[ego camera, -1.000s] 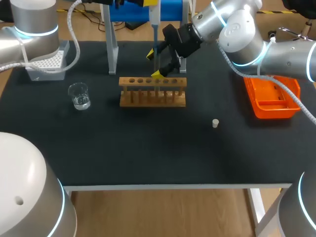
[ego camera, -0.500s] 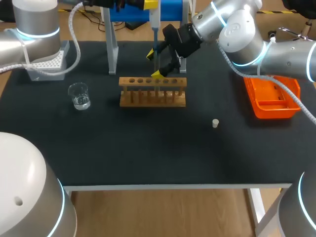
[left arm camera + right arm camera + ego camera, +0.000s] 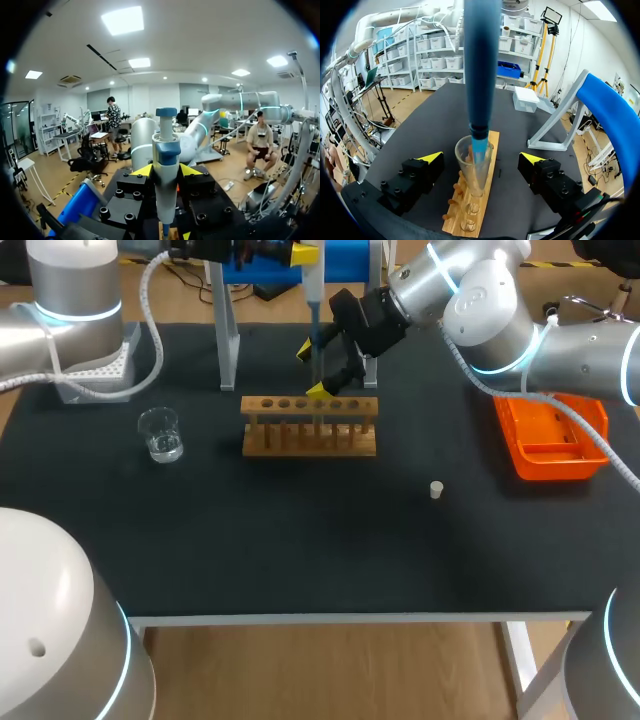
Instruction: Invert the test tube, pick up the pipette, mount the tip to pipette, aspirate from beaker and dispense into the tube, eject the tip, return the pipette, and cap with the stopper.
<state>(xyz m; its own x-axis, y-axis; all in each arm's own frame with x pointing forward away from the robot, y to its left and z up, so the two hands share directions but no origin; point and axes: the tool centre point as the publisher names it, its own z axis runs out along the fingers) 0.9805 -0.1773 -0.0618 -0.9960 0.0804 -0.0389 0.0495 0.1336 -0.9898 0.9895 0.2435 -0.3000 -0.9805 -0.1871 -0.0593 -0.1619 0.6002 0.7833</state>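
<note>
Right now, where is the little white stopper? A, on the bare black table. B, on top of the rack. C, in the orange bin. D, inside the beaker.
A: the stopper sits by itself on the black table, apart from the orange bin, the rack and the beaker.

On the black table (image 3: 300,550) stand a beaker (image 3: 160,434), wooden rack (image 3: 310,427), white stopper (image 3: 436,489), orange bin (image 3: 551,436) and tip box (image 3: 98,364).

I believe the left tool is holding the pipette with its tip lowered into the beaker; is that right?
Not quite: the left tool holds the pipette, but its tip is in the test tube on the rack, not the beaker, as the right wrist view shows.
</note>
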